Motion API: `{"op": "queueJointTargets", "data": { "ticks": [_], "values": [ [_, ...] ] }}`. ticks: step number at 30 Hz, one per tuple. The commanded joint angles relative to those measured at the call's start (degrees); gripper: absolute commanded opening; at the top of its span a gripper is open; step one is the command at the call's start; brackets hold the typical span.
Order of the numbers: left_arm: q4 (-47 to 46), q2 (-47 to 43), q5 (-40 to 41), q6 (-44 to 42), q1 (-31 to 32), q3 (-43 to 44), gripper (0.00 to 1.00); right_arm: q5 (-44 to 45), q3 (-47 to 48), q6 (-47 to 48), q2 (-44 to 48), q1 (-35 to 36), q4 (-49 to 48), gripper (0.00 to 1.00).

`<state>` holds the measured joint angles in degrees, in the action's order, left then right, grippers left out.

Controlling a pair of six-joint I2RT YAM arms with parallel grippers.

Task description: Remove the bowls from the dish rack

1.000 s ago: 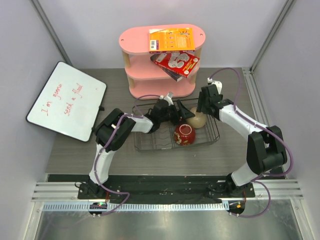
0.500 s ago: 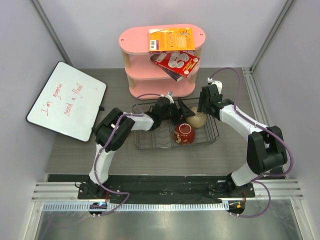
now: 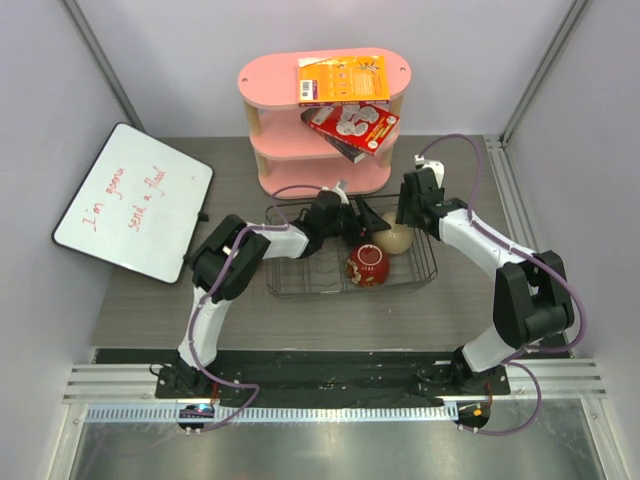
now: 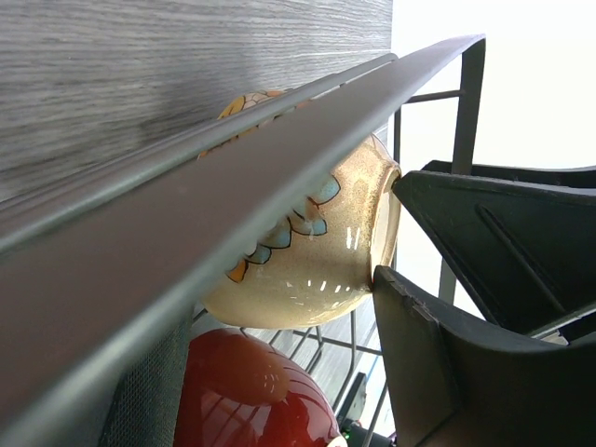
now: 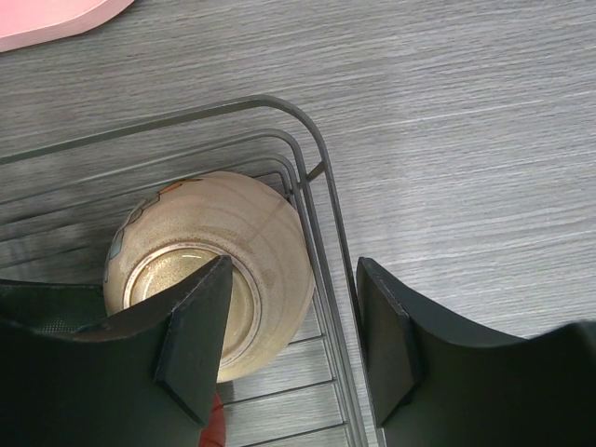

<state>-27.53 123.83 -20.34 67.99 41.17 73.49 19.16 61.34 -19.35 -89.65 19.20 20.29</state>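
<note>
Beige ceramic bowl [image 3: 394,239] & dark red glossy bowl [image 3: 368,267] still in black wire dish rack [image 3: 300,290], none seen on table [image 3: 150,310]; L & R jaws apart, prob. nr beige one.

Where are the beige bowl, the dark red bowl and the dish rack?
beige bowl [image 5: 270,244]: right wrist view, outer side wall.
dark red bowl [image 3: 369,267]: top external view, its middle.
dish rack [image 3: 295,278]: top external view, bare wire floor, left part.
</note>
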Motion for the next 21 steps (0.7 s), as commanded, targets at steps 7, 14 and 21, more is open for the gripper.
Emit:
{"op": "queueJointTargets", "data": {
  "ticks": [7, 14, 21],
  "values": [
    [0.28, 2.12, -5.32, 1.62, 3.39, 2.18, 0.02, -12.57, -2.54, -2.88, -5.28, 4.0, 7.21, 0.6],
    [10.29, -6.65, -2.26, -5.22, 3.48, 1.12, 0.0, -12.39, -2.98, -4.81, -1.24, 4.0, 8.71, 0.64],
    [22.93, -13.08, 0.91, -12.69, 3.39, 5.33, 0.0, -9.06, -1.93, -5.96, 2.11, 4.0, 12.31, 0.67]
  ]
}}
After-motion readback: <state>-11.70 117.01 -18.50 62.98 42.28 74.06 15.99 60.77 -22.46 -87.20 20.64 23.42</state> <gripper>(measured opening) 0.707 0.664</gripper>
